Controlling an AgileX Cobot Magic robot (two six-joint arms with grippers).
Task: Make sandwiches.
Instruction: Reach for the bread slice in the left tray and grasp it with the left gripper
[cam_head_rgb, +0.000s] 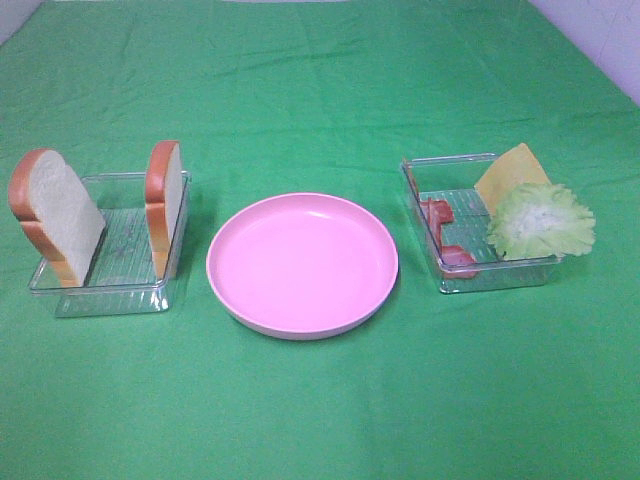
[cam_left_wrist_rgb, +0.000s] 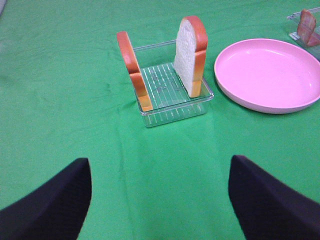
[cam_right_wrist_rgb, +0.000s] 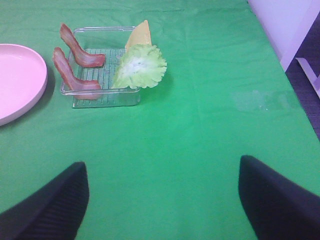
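Left end effector hanging wide open above green cloth-covered counter, gripping nothing. Right end effector also gaping, empty.

Two white brown-crusted toy bread slices standing on edge in clear plastic tray, left of frame.

Round pink plate sitting at centre.

Red-pink bacon strips, yellow cheese square and frilly green lettuce resting in second clear tray, right of frame.

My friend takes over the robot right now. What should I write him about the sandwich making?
Left claw: open, empty, over the green cloth, facing the bread.
Right claw: open, empty, facing the fillings.
Bread slices: two, standing in the left tray.
Bacon strips, cheese and lettuce: in or leaning on the right tray.
Plate: between the trays, nothing on it.
Done: nothing stacked.
Left: build the whole sandwich.
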